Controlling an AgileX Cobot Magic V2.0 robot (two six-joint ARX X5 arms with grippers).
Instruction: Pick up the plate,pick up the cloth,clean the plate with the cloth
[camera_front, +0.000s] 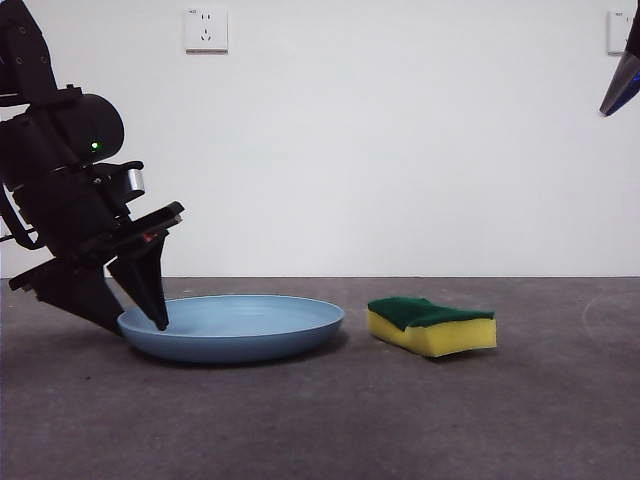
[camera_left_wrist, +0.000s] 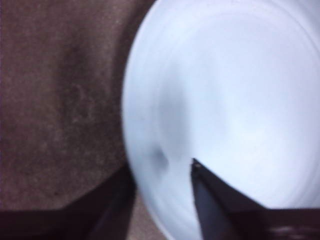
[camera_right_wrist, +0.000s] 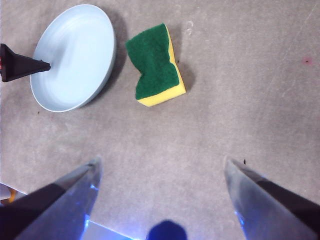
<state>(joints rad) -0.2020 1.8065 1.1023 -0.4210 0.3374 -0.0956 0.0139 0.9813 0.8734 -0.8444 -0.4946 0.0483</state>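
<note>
The black left arm (camera_front: 70, 210) has a green light, silver collar, pointed jaws.

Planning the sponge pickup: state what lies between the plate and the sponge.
Only bare table separates plate and sponge, per front and right wrist views.

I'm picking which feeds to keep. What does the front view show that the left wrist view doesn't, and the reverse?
Only the front view shows the sponge with its green layer up, lying apart from the plate, plus the waiting right hand at the top corner. Only the left wrist view shows from above the left hand straddling the plate's rim, one jaw inside, one outside. Both show the plate on the grey table.
</note>
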